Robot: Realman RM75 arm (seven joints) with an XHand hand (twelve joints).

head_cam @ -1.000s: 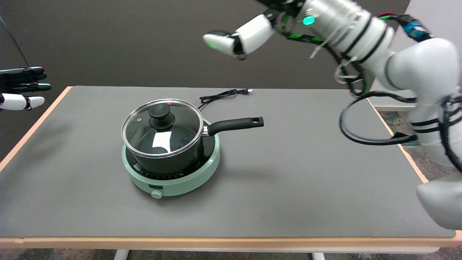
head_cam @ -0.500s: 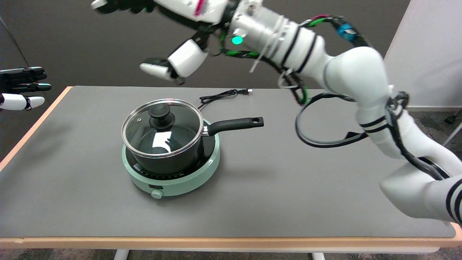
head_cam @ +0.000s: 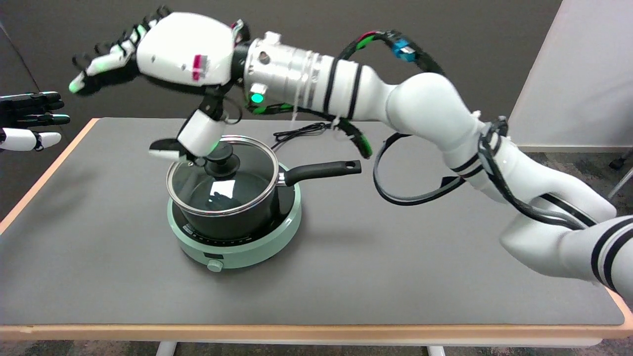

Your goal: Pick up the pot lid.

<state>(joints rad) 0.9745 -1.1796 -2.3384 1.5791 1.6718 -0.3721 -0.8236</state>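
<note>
Dark grey wall behind, grey table top [head_cam: 395, 247] with a pale wood edge. We see a mint-green round hotplate [head_cam: 237, 247] left of centre on it, a small knob at its front. On the hotplate sits a black saucepan [head_cam: 232, 217], its long black handle [head_cam: 321, 170] pointing right. Round glass pot lid with a metal rim [head_cam: 222, 185] lies flat on the saucepan, closed, its black knob [head_cam: 222, 158] up top, toward the far side.

We see the right hand [head_cam: 163, 59] of the white arm held above and to the left of the pot, palm down, fingers spread and reaching left past the pot's edge, holding nothing. Thumb [head_cam: 190, 138] hangs down from the palm, tip just left of the lid knob, over the lid's far-left rim. Touching or not, we cannot tell. Green light glows on the wrist.

Thin black power cord [head_cam: 301, 131] lies coiled on the table behind the pot, plug end toward the right. At the left edge of the view we see the idle hand [head_cam: 29, 121], in the air, well apart from the pot.
</note>
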